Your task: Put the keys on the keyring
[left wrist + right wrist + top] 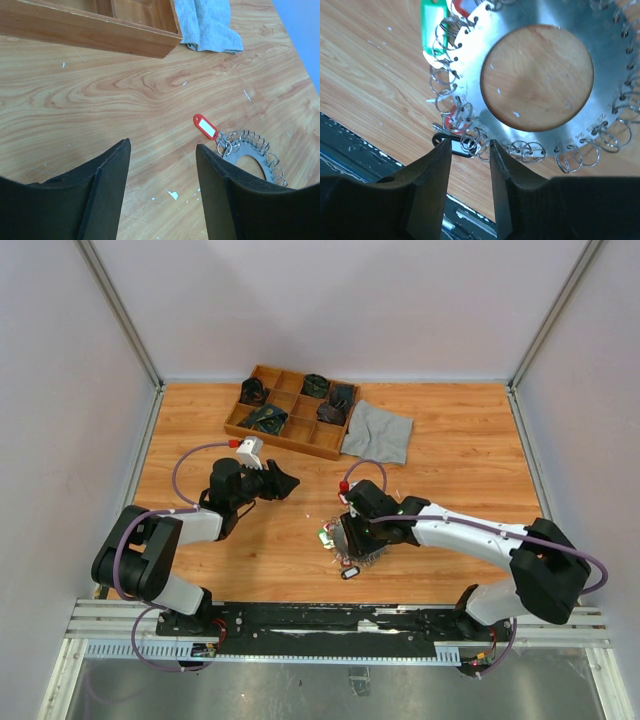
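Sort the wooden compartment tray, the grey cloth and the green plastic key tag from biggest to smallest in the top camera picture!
1. wooden compartment tray
2. grey cloth
3. green plastic key tag, by far the smallest

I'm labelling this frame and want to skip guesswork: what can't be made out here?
- Top view: keyring mostly hidden under the right arm.
- Right wrist: whether the right claw pinches anything; the rings there are too tangled.
- Left wrist: keyring partly behind the left claw and cut by the edge.
- Top view: dark items in the tray too small to identify.
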